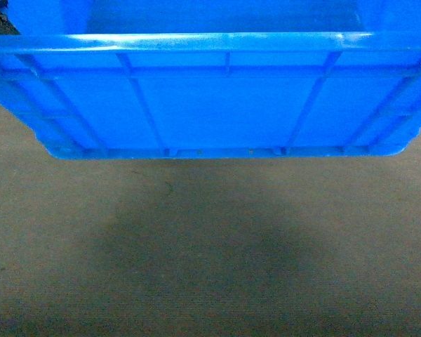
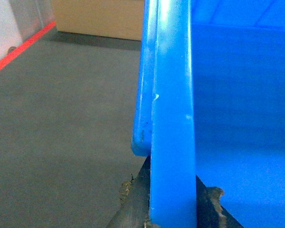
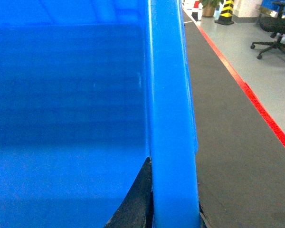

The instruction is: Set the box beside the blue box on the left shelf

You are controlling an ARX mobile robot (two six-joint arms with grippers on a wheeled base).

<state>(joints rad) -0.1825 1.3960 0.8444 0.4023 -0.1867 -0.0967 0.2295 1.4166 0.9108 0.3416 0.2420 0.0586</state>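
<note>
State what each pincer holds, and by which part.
Both hold the blue box: left pincer straddles its left rim, right pincer its right rim.

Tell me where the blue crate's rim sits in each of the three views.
Head: rim runs straight across the top.
Left wrist: rim stands vertical at centre, crate interior to its right.
Right wrist: rim stands vertical at centre, interior to its left.
Shared landmark: grey carpet.
</note>
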